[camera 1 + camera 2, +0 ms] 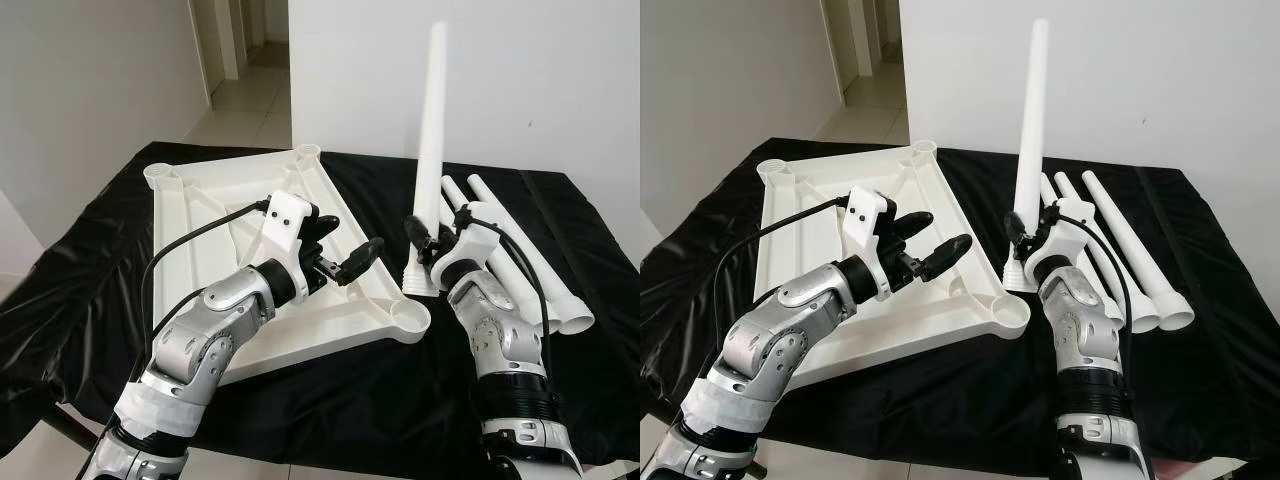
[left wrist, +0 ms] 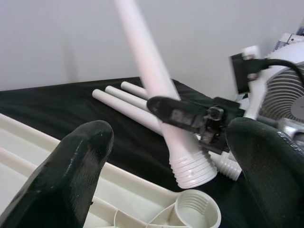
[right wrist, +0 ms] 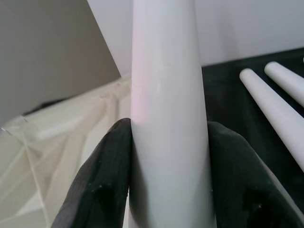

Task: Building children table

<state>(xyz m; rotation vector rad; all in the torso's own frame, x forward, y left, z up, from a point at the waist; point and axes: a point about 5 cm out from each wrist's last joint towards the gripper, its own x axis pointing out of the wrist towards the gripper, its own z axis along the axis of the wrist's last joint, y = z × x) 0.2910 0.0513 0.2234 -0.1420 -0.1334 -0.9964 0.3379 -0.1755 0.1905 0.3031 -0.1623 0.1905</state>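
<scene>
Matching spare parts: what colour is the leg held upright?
White, like the tabletop; the leg in the right hand shows best in the left eye view.

No readable text anywhere here, honestly. No labels, brands, numbers or signs can be made out on any surface in these views; everything's just plain white or black.

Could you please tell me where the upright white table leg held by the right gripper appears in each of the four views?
Left eye view: the table leg stands right of centre, its threaded end low.
Right eye view: it stands just right of centre.
Left wrist view: it slants down from the top centre.
Right wrist view: it fills the centre, clamped between the black fingers.
Shared landmark: the tabletop's corner socket beside the leg's threaded end.
</scene>
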